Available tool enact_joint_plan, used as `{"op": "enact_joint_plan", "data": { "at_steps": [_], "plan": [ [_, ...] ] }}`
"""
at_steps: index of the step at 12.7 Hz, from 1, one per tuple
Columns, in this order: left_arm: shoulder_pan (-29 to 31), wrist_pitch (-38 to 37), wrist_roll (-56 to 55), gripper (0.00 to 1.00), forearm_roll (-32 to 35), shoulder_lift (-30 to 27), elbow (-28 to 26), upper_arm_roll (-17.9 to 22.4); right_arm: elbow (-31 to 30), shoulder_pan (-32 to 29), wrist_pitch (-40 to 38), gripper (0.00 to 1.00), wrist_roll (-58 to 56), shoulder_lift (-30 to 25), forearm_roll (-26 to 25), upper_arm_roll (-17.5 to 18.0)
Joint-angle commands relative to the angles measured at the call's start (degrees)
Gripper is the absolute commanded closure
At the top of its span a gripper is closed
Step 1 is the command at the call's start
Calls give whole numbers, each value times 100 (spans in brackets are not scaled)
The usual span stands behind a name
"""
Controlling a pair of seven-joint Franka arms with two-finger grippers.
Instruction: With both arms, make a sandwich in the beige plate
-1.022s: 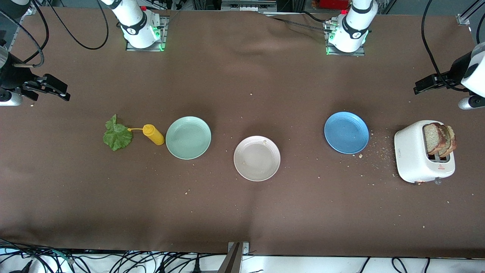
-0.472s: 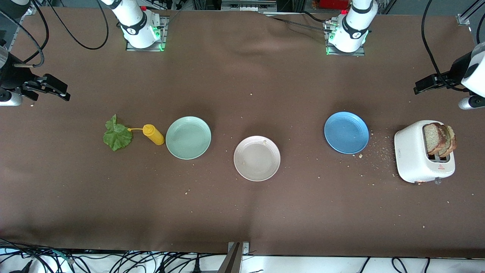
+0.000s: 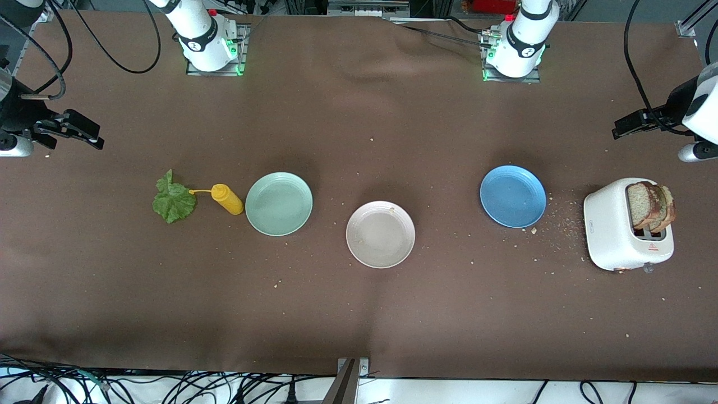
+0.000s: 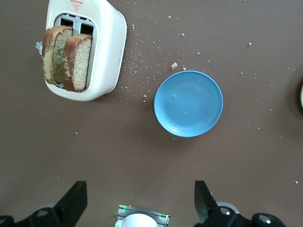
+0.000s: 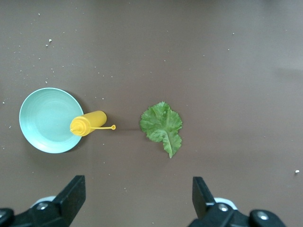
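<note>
**Both hands wide and empty; beige plate bare**

The left hand (image 4: 137, 203) and right hand (image 5: 137, 201) are cut off at the picture edges, fingers spread wide, holding nothing, each raised over its own end of the table (image 3: 359, 314).

Two brown bread slices (image 3: 650, 206) stand in a white toaster (image 3: 611, 233), their lower halves hidden. Crumbs lie between it and the blue plate (image 3: 512, 196). A yellow bottle (image 3: 226, 198) lies between the lettuce leaf (image 3: 174, 201) and green plate (image 3: 279, 203).

The beige plate (image 3: 380, 234), ridged and round, sits mid-table, nearest the front camera.

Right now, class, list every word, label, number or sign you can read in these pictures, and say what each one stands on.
No text is readable.
toaster: a small red triangle sign by the slots, with marks too small to read.
arm bases: dark logo marks, too blurred to read.
</note>
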Motion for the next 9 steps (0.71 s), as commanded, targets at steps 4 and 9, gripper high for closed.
{"op": "enact_joint_plan", "data": {
  "at_steps": [4,9],
  "plan": [
    [17,-136,136,0,-193,85,113,-27,-24,-7,-41,0,-75,-32,111,-7],
    [43,-206,162,0,-193,94,122,-27,-24,-7,-41,0,-75,-32,111,-7]
  ]
}}
